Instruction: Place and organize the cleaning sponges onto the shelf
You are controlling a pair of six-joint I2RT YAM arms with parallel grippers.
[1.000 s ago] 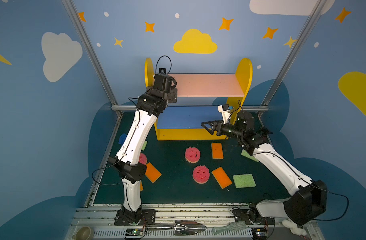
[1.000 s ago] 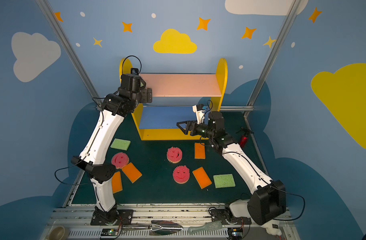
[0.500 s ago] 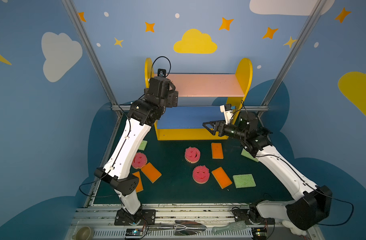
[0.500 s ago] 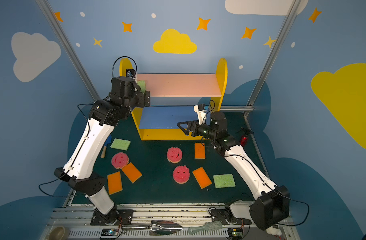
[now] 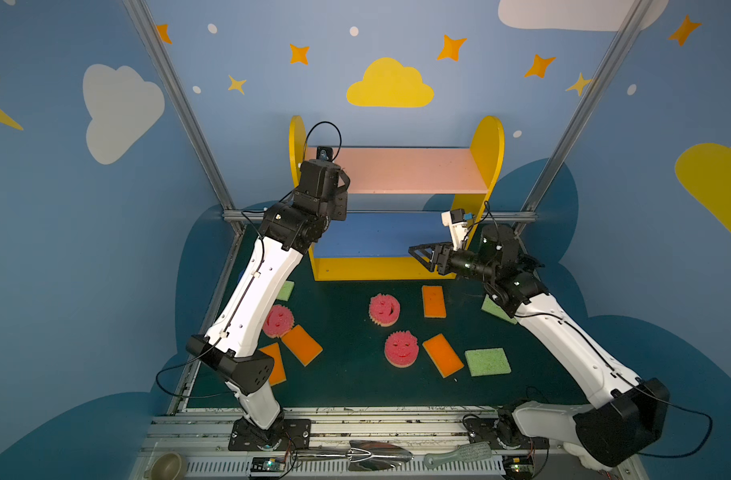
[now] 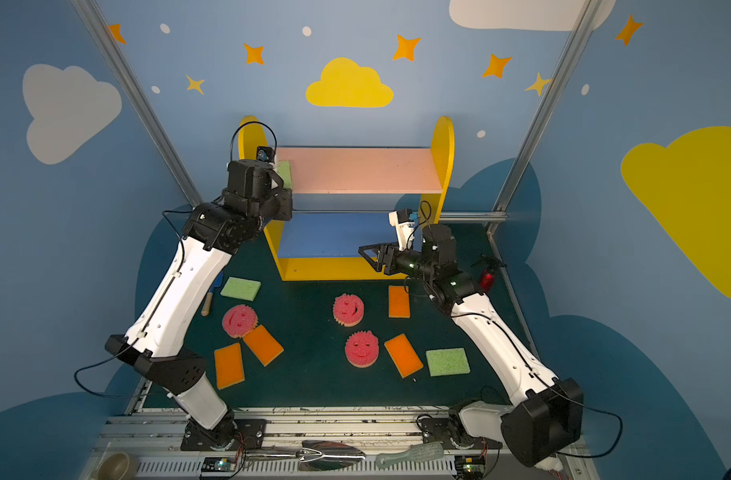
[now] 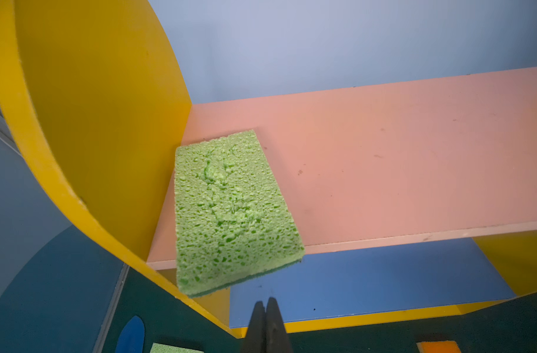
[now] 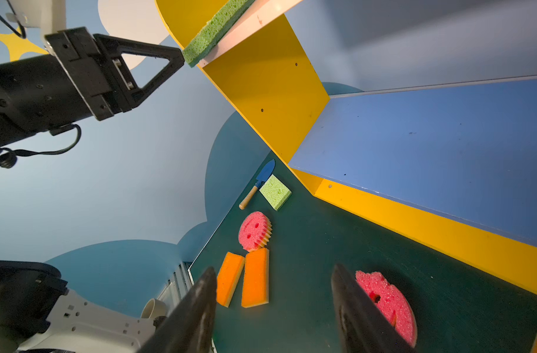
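The yellow shelf (image 5: pixel 486 137) (image 6: pixel 444 137) stands at the back. One light green sponge (image 7: pixel 230 207) (image 6: pixel 284 172) lies at the left end of its pink top board, sticking out over the front edge. My left gripper (image 7: pixel 265 301) (image 8: pixel 181 59) is shut and empty, its tips right at that sponge's near end. My right gripper (image 5: pixel 413 251) (image 8: pixel 273 268) hovers open and empty before the blue board. On the mat lie pink smiley sponges (image 5: pixel 384 309) (image 5: pixel 401 348) (image 5: pixel 277 321), several orange sponges (image 5: pixel 433 301) (image 5: pixel 442 355) and green sponges (image 5: pixel 487 362) (image 6: pixel 241 288).
A blue toy trowel (image 6: pixel 214 291) (image 8: pixel 262 180) lies by the left green sponge. A red object (image 6: pixel 486 278) sits at the mat's right edge. A metal scoop (image 5: pixel 376 453), a brush (image 5: pixel 459 453) and a small bowl (image 5: pixel 168 465) rest on the front rail.
My left jaws have closed on nothing, and the green sponge lies free on the pink board. The left arm's elbow has sunk lower. The right gripper's jaws have narrowed a little.
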